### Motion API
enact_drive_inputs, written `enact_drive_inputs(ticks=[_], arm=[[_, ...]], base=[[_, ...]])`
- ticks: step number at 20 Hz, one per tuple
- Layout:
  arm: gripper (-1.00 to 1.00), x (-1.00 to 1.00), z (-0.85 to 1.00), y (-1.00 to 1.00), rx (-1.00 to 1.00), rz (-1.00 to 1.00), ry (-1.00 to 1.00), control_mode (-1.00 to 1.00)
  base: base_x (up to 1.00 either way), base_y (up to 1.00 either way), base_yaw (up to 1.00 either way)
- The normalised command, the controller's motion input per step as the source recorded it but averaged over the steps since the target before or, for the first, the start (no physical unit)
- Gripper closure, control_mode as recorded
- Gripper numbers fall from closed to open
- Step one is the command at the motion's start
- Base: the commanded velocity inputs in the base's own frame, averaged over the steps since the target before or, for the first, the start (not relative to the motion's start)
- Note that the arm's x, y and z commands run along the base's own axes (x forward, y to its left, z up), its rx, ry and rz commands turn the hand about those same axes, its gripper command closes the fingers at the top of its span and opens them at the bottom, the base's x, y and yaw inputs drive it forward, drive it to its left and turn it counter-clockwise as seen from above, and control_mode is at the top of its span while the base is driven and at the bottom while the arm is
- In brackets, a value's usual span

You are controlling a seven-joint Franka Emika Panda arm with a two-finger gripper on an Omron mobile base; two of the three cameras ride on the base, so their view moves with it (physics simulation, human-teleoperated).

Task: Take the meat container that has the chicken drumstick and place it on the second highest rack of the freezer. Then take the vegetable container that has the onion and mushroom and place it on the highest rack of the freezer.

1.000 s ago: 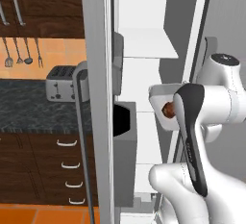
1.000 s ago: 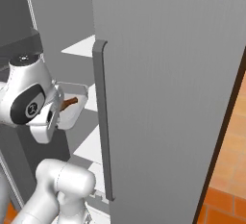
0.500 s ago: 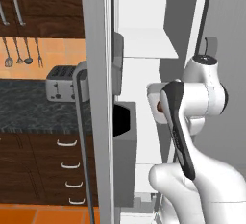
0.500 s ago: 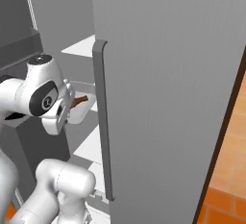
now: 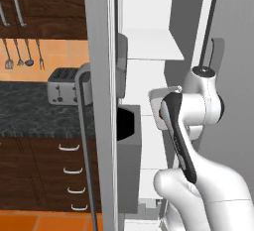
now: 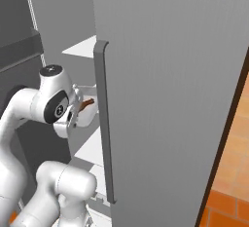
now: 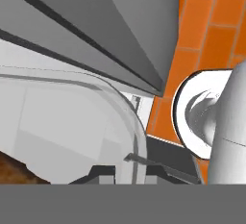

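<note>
Your arm rises from the base in a thick white column, bends at a dark-jointed elbow, and folds back so the wrist reaches into the open freezer [image 6: 160, 75] at about mid height. From the left base camera the forearm runs up and to the left, a dark stripe along its side, and the hand end is largely covered by the arm's own body. From the right base camera the round white wrist housing sits just left of the door's long grey bar handle [image 6: 104, 123], with the hand tucked behind it.

At the hand, your gripper [image 7: 127, 170] is clamped nearly closed on the rim of the meat container [image 7: 72, 117]. In the hand camera the dark finger tips sit at the bottom, pinching a thin curved edge of the tray. The tray is pale, smooth and shallow, with a rounded wall. The chicken drumstick [image 6: 86, 104] lies inside it, a small glossy reddish-brown piece; in the hand camera only a brown patch of it shows at the lower left.

The container hangs in the freezer's opening, between white shelves above and below. You cannot tell from these views whether it touches a rack yet. The shelves are flat white panels against white walls; the door is matte grey with a fine vertical grain.

Further left, past the door edge, a silver toaster [image 5: 62, 86] stands on a dark speckled counter [image 5: 30, 116].
</note>
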Motion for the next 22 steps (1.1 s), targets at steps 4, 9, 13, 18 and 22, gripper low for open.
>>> enact_drive_inputs(ticks=[4,9,13,18,22], arm=[[1.0,0.44,-0.08,-0.01,0.0,-0.01,0.0,-1.0],[1.0,0.47,0.0,0.0,0.0,-0.03,0.0,-1.0],[1.0,0.49,-0.07,-0.05,0.0,0.0,-0.02,-1.0],[1.0,0.44,-0.22,-0.1,0.0,0.0,-0.07,-1.0],[1.0,0.4,-0.18,-0.06,0.0,0.0,-0.08,-1.0]], base=[[0.0,0.0,0.0],[0.0,0.0,0.0],[0.0,0.0,0.0],[0.0,0.0,0.0],[0.0,0.0,0.0]])
